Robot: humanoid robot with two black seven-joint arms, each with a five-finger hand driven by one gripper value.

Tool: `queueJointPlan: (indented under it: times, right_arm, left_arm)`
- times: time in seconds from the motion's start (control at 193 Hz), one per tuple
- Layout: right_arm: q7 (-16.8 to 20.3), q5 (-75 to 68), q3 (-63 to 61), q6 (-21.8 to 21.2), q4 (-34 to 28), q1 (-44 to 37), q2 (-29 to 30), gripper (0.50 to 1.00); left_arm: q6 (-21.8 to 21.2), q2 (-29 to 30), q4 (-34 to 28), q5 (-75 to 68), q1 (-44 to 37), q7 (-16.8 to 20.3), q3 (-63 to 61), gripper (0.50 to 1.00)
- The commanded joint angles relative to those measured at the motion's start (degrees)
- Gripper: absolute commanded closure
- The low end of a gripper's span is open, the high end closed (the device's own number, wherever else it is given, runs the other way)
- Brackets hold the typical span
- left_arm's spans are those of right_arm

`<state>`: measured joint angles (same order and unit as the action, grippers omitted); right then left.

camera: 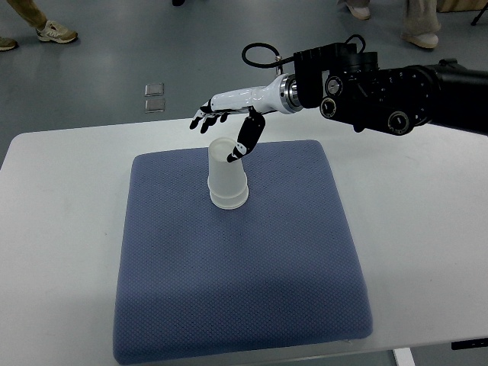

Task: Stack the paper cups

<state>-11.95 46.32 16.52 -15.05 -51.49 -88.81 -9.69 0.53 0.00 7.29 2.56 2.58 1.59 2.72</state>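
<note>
A white paper cup stack [227, 174] stands upside down on the blue mat [252, 267], toward the middle of its far part. My right hand [226, 126] hovers just above and behind the cup, fingers spread out to the left and thumb [245, 141] hanging down beside the cup's top edge. The hand is open and holds nothing. Its black arm comes in from the right edge. No left arm shows.
The blue mat lies on a white table [53, 229]. Beyond the table's far edge is grey floor with two small floor plates [154, 97] and people's shoes [55, 32] at the top of the picture.
</note>
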Motion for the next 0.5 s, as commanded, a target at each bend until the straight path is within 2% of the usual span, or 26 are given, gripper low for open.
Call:
queueJointPlan:
  times: [0.0,0.253,0.496]
  right_arm:
    - [0.0,-0.1,0.0,-0.1,0.1,0.1,0.0,0.593]
    - [-0.2,-2.7,-1.6,-0.4,0.2,1.7,-0.9,0.593]
    - [0.0,-21.3,-14.9,1.7,5.7,12.0,-4.0,0.593]
  left_arm:
    - [0.0,0.0,0.0,0.0,0.1,0.0,0.0,0.5]
    - [0.0,0.0,0.0,0.0,0.0,0.0,0.0,0.5]
    - [0.0,0.0,-0.1,0.0,0.0,0.0,0.0,0.5]
